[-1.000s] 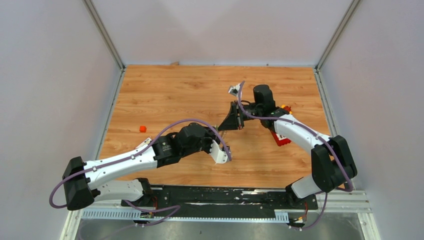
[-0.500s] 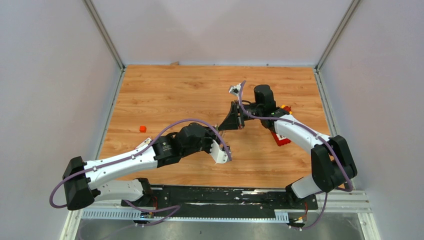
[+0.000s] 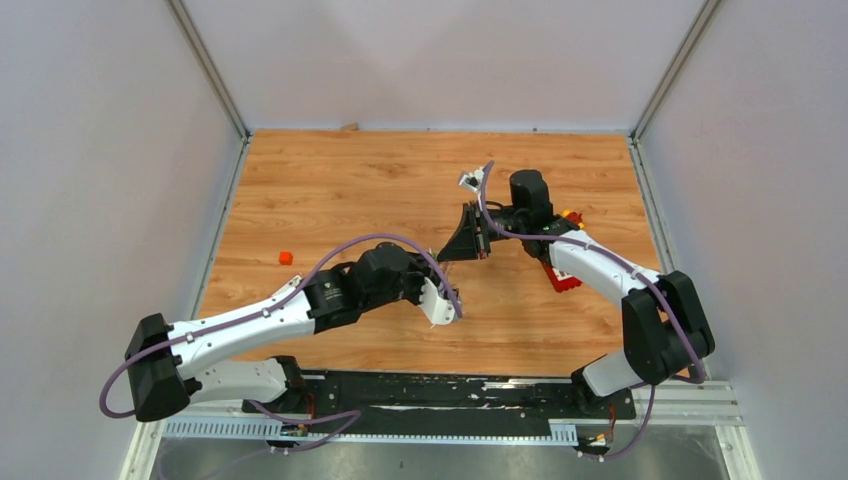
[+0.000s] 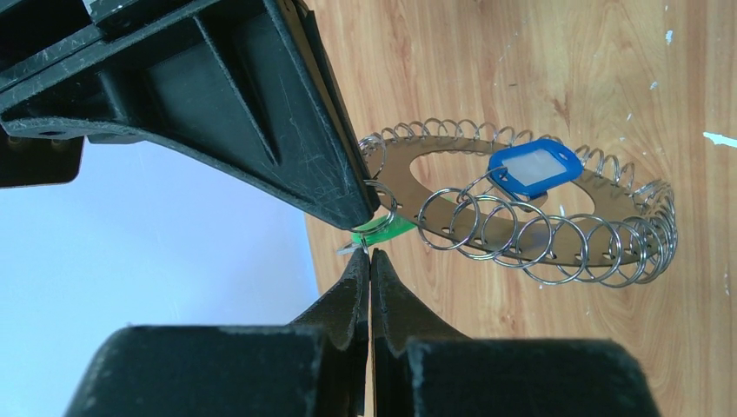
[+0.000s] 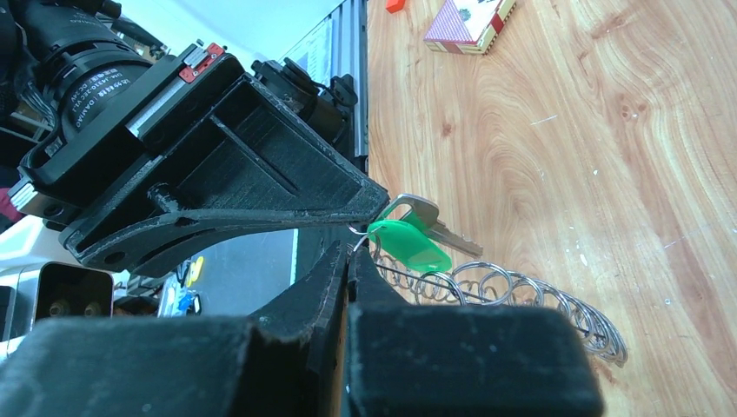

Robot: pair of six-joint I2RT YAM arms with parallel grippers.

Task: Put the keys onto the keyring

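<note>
The keyring [image 4: 556, 228] is a flat silver disc edged with many wire loops. A blue key [image 4: 534, 165] hangs on it. A green key [image 5: 408, 244] with a silver blade [image 5: 439, 224] sits at the ring's near end, between both sets of tips. My left gripper [image 4: 370, 254] is shut, pinching the thin wire at the green key [image 4: 382, 231]. My right gripper [image 5: 350, 250] is shut on a small loop at the edge of the keyring [image 5: 508, 291]. In the top view the right gripper [image 3: 444, 256] and left gripper [image 3: 446, 268] meet tip to tip above mid-table, and the keys are too small to make out.
A red block with white squares [image 3: 562, 277] lies under the right forearm. A small orange piece [image 3: 285, 257] lies at the table's left. Grey walls enclose three sides of the wooden table [image 3: 330, 190].
The left wrist has hardly moved. Both grippers stay shut and tip to tip.
</note>
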